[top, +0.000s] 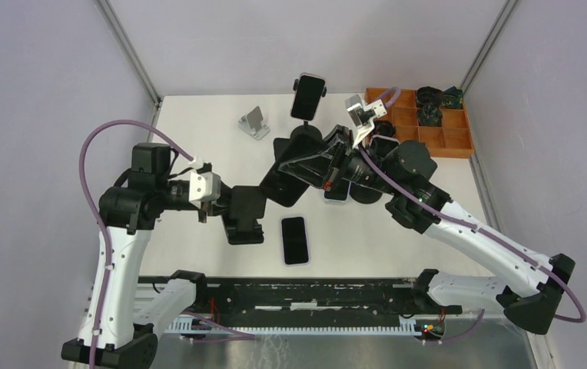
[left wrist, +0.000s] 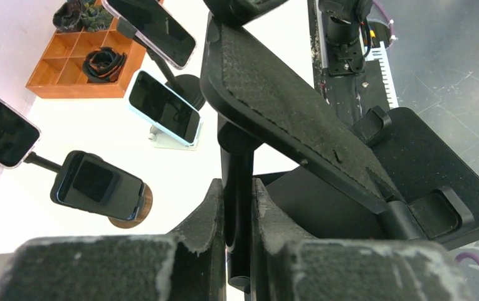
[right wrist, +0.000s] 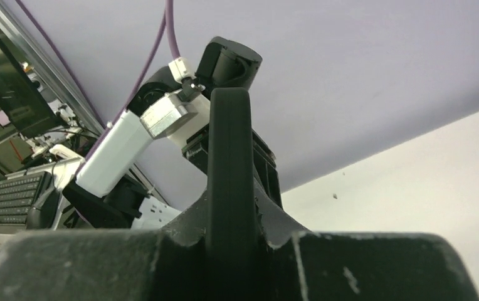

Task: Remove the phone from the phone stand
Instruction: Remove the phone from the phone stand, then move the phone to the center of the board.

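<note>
**Stand bare, phone lying flat**

Phone stand (top: 244,219): cradle empty, post pinched tight in my left claw (left wrist: 238,195). Right claw (right wrist: 229,216) is clamped on a thin black slab (right wrist: 229,138), probably the stand's plate. Phone (top: 294,240) lies flat just beside the stand. I judge it stiff, light, slick and breakable: grip the long edges.

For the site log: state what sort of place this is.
Probably a robot test cell: a left arm and right arm bolted at a white table, plain panels around it, phones and stands laid out.
</note>
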`<state>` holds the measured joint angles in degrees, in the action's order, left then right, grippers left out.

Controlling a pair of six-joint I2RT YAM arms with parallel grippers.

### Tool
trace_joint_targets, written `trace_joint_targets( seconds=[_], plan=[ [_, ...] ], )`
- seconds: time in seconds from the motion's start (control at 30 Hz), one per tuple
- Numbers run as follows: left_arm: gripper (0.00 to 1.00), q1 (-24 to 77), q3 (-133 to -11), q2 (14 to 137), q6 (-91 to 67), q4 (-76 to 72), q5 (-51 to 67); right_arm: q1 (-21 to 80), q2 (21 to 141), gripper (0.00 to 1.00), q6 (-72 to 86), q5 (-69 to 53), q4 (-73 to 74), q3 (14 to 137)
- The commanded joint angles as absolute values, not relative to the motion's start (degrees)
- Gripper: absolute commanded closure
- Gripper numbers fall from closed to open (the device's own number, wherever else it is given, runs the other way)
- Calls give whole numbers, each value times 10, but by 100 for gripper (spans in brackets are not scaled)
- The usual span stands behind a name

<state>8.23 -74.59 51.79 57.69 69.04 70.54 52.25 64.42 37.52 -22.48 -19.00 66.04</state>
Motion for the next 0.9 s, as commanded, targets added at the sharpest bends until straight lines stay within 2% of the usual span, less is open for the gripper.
trace_joint_targets(
  seconds=[0.0,0.07,0.2,0.3,0.47,0.87],
  plan=[
    [98,92,-773,520,648,719,746,477,631,100,359,-260,-68,690],
    [98,92,-781,522,675,728,728,474,626,100,296,-288,43,696],
    [98,92,-791,518,704,735,709,463,586,100,228,-300,127,566],
    [98,92,-789,515,695,735,708,459,604,100,202,-281,192,491],
    [98,92,-784,505,692,737,709,459,659,100,186,-238,189,415],
    [98,92,-776,491,737,778,701,458,783,100,232,-202,108,418]
  ],
)
